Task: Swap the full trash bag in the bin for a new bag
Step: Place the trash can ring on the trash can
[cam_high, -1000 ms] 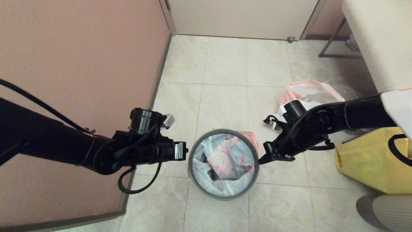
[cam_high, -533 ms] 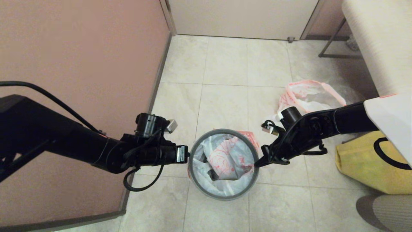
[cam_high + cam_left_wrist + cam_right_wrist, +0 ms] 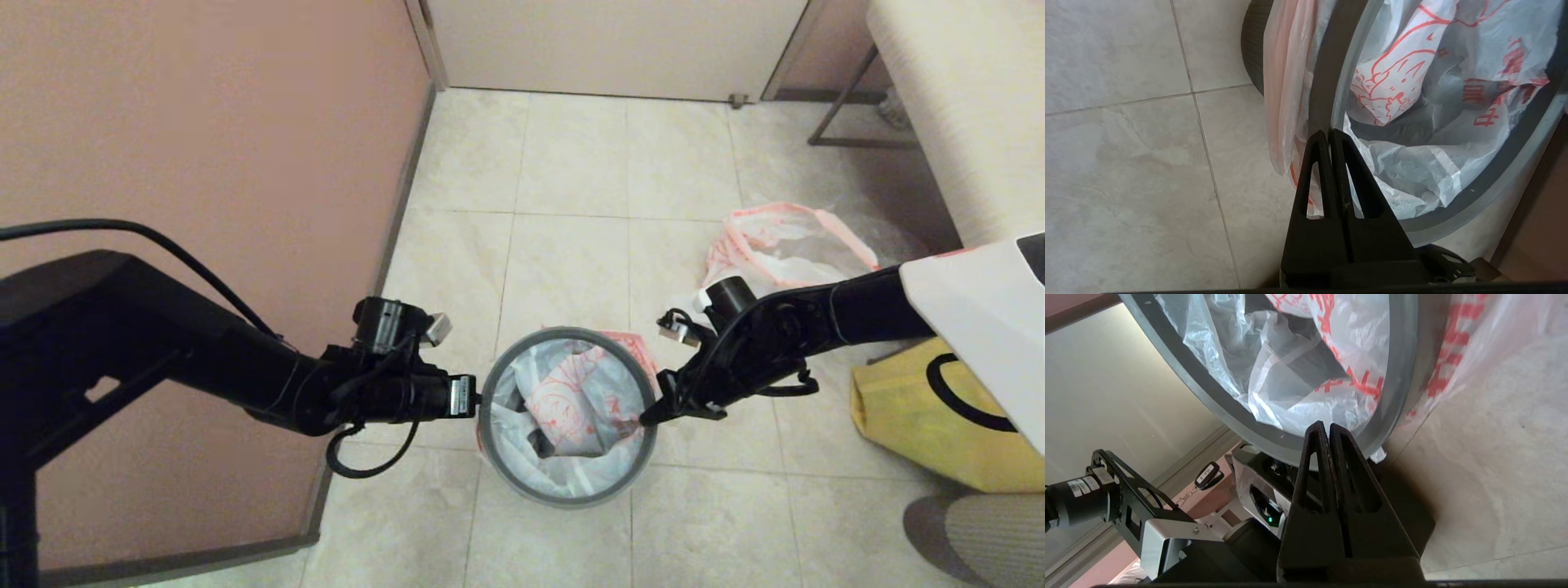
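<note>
Centrally: bin [image 3: 566, 482], grey hoop [image 3: 522, 354] pinning a limp liner bag [image 3: 563, 400]. Flanking, left gripper [image 3: 1329, 132] and right gripper [image 3: 1327, 424], fingers pressed closed at opposite hoop edges, likely to lift it. Bulging full trash bag [image 3: 788, 245] lies well apart beyond.

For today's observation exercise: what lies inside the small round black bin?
Inside the small round black bin, under its grey hoop, sits a crumpled white bag with red printing; dark shapes show beneath, and the bottom is covered.
</note>
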